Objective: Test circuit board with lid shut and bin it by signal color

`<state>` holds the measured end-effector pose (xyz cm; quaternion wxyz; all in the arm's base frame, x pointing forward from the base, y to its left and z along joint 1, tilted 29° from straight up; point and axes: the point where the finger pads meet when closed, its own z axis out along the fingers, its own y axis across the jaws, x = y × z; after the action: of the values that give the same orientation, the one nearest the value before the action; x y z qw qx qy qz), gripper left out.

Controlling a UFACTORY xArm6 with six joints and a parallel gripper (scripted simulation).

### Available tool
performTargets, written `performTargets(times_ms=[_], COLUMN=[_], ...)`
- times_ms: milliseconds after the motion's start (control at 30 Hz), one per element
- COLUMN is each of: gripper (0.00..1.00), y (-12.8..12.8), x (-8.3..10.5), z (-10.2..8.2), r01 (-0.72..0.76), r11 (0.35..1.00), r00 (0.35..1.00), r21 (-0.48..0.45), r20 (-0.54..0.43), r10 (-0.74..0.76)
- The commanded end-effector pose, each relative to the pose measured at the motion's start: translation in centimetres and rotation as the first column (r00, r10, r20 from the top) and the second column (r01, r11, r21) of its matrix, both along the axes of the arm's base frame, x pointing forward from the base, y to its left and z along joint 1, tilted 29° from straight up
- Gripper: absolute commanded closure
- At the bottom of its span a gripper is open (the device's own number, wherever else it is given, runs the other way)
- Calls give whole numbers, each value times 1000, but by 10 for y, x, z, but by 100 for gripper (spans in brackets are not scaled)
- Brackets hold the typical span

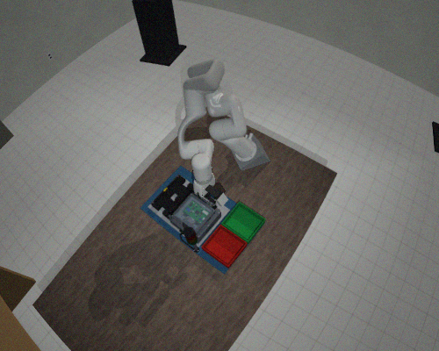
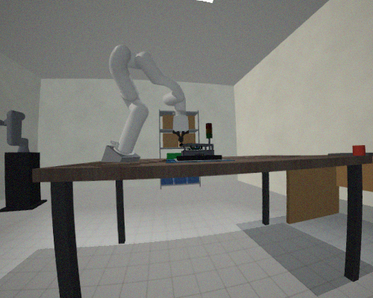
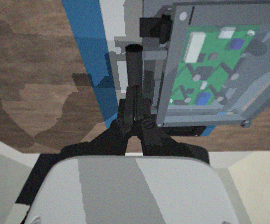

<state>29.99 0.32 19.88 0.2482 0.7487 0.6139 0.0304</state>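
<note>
One arm works at the dark wooden counter (image 1: 271,211), and we see its tool (image 3: 134,119) clenched, the two fingers closed around the black handle at the lid's edge. In the wrist view the tool tips rest at the black cylindrical handle (image 3: 134,65) that runs along the lid's edge.

We find the circuit board (image 3: 213,65) inside the tester (image 1: 196,213), green face up, under the translucent lid (image 3: 266,95). Its white connector (image 3: 193,48) lies toward the far end in the wrist view. The lid appears down over the board; we cannot tell whether the hook has caught its edge.

From the top view, the black tray (image 1: 172,195) sits just left of the tester on the blue bench mat (image 1: 153,211). The green bin (image 1: 243,220) and the red bin (image 1: 225,247) stand side by side to the right of the tester, touching each other.

The signal tower (image 2: 209,131) stands beside the tester; its lamp state is too small to read.
</note>
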Motion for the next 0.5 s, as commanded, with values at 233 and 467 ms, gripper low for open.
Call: performTargets(times_ms=[233,467], gripper=[100,100], y=[-1,-1], x=[2,2], z=[-1,-2], r01=[0,0], r11=[1000,1000], r00=[1000,1000], r21=[1,1], r20=[3,3], r10=[0,0])
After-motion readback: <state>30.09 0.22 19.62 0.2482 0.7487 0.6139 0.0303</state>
